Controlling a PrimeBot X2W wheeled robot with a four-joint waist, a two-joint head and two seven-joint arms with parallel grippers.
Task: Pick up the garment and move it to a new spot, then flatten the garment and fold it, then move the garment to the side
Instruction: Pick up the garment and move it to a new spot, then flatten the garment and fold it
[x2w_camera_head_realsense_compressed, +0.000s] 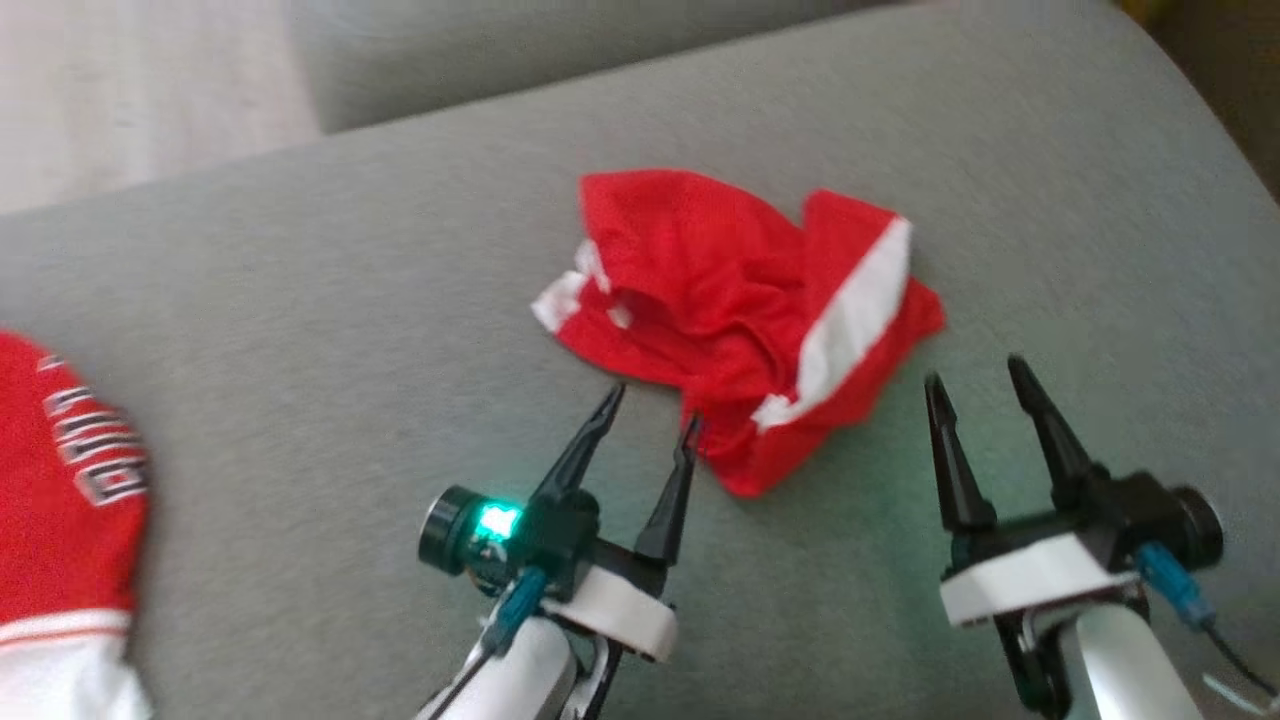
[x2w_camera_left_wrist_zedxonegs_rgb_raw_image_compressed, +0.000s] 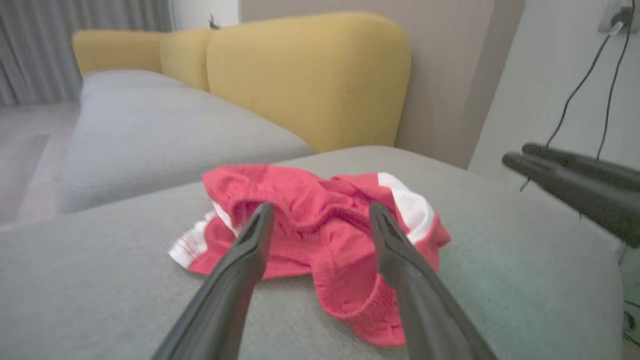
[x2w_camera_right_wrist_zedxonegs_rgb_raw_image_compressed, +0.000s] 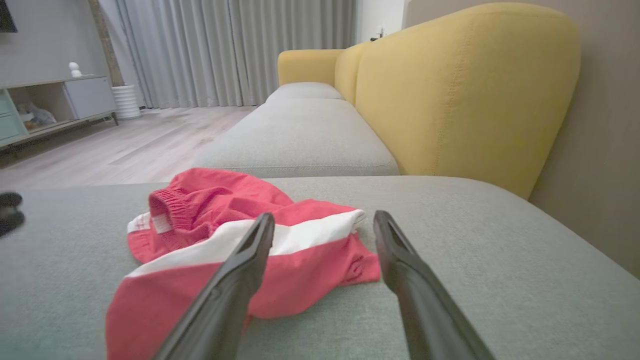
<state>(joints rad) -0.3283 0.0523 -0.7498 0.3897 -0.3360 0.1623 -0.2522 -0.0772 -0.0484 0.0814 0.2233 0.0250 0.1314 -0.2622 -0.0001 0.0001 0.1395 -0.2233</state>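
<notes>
Head view: the red shorts (x2w_camera_head_realsense_compressed: 720, 310) lie crumpled on the grey sofa seat (x2w_camera_head_realsense_compressed: 300, 300), just beyond both arms.
The left pincer (x2w_camera_head_realsense_compressed: 653, 408), spread, has its tips at the near hem and is nearer. The right pincer (x2w_camera_head_realsense_compressed: 975, 370), also spread, sits just right of the heap. The shorts' long axis runs left-right, waistband leftward.

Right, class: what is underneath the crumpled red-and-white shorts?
The red-and-white shorts lie crumpled on the grey sofa cushion, which shows all around them. The patch directly beneath is covered, so anything tucked under the folds cannot be seen.
</notes>
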